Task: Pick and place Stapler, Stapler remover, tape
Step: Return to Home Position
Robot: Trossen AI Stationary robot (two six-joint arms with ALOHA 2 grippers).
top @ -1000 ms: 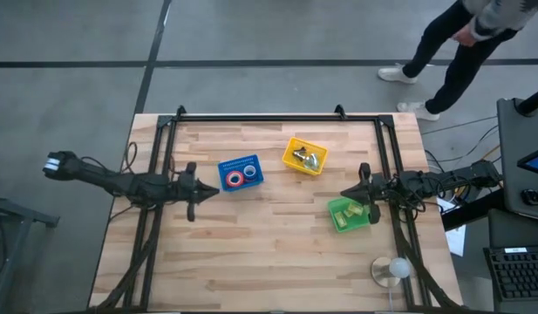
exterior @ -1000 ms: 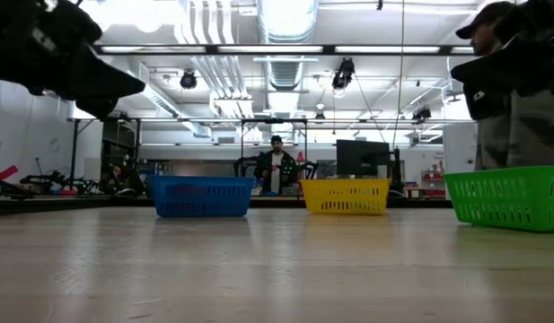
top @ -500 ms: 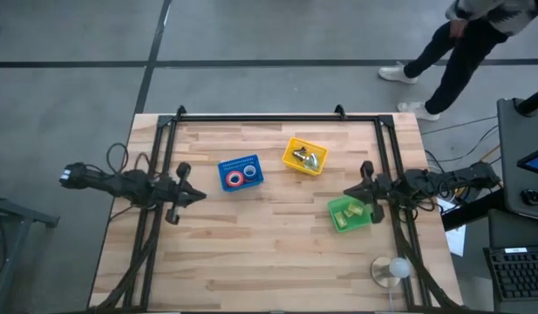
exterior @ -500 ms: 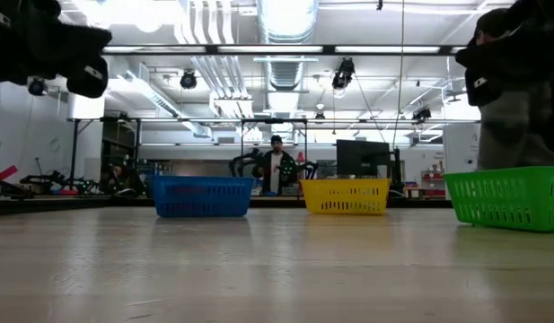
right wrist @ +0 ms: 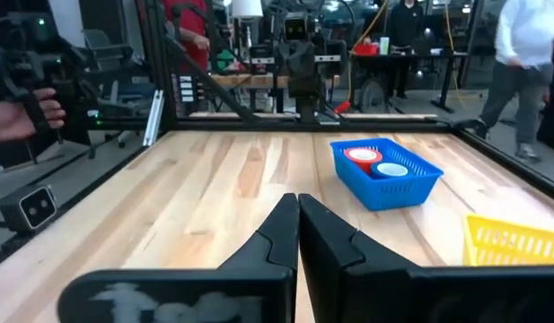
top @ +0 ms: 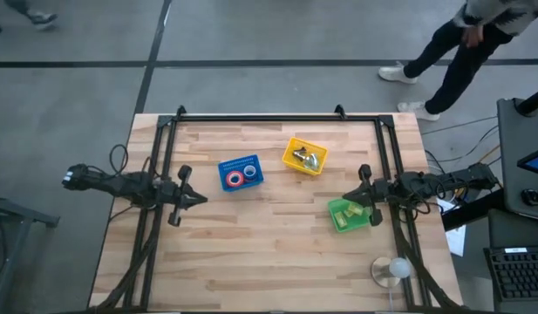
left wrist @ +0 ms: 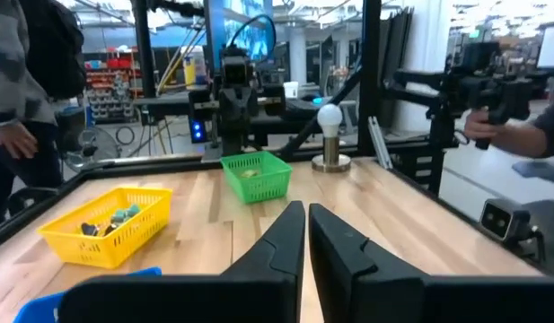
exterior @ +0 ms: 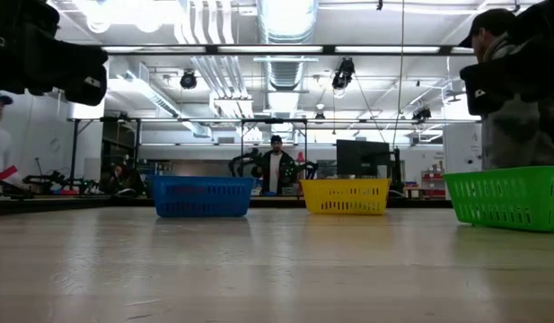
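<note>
With the tape rolls [top: 241, 175] in the blue bin [top: 240, 162], the left gripper [top: 197, 198] and right gripper [top: 347, 194] sit at opposite counter [top: 269, 253] sides, fingers clenched empty; homing appears nearly complete and calls for no grasp.

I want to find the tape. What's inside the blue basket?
Inside the blue basket, a red tape roll and a blue tape roll show from above, lying side by side. Anything underneath them is covered, so I cannot tell if there is more.

bright even light; ceiling lamps [exterior: 285, 13] glare in low view; shadows faint
</note>
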